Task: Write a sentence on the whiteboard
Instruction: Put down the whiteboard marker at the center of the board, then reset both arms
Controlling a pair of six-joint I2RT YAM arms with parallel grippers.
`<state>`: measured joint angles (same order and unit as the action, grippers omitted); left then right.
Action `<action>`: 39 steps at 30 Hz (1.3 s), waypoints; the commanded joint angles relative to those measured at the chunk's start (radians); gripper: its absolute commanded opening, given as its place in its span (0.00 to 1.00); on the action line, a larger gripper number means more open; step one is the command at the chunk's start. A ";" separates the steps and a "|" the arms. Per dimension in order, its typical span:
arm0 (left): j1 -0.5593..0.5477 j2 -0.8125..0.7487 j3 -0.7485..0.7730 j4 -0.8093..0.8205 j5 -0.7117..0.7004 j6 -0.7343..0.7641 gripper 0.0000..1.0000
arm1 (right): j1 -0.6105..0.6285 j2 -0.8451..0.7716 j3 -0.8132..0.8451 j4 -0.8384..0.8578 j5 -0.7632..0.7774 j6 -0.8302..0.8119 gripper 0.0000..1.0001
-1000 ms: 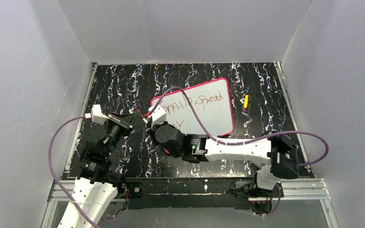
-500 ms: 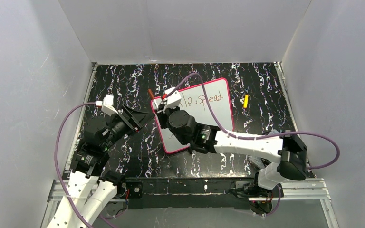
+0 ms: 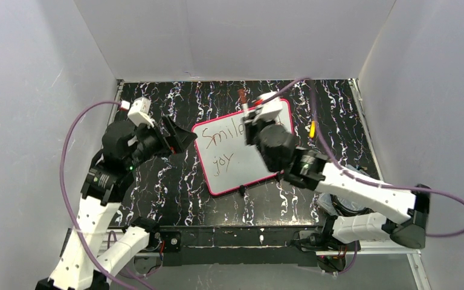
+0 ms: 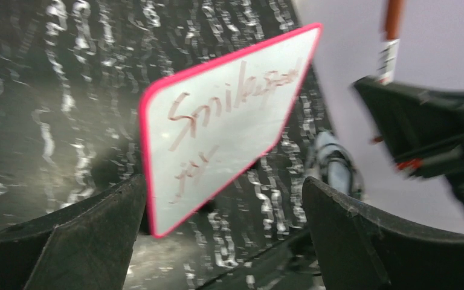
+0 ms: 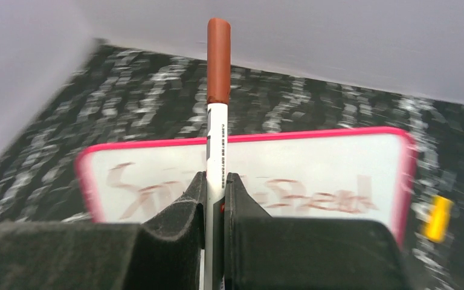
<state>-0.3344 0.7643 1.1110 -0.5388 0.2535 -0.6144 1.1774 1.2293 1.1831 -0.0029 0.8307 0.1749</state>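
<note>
One yellow piece [image 3: 313, 128] beside whiteboard [image 3: 232, 176]; right gripper [image 5: 216, 184], clamping marker [image 5: 218, 60], hides sentence [image 3: 222, 136] partly; left gripper [image 4: 222, 193] agape.

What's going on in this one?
Two robot arms are working at the whiteboard on the table, and the sentence "Smile, spread joy" is already written on it. The right gripper is shut on a marker, held above the board's far edge, not on its surface. The left gripper is wide open and empty, just off the board's left edge. The writing looks finished.
</note>
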 commanded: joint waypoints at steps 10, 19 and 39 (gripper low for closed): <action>0.262 0.121 -0.089 0.076 -0.206 0.279 0.98 | -0.803 -0.264 -0.313 -0.238 -0.321 0.143 0.01; 0.262 0.064 -0.229 0.166 -0.329 0.310 0.98 | -0.969 -0.179 -0.577 -0.141 -0.406 0.271 0.01; 0.261 -0.004 -0.250 0.173 -0.377 0.331 0.98 | -0.984 -0.212 -0.548 -0.160 -0.409 0.240 0.84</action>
<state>-0.0750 0.8120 0.8742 -0.3935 -0.0864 -0.3065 0.1967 1.0943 0.5686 -0.1658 0.4164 0.4629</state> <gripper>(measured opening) 0.983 0.818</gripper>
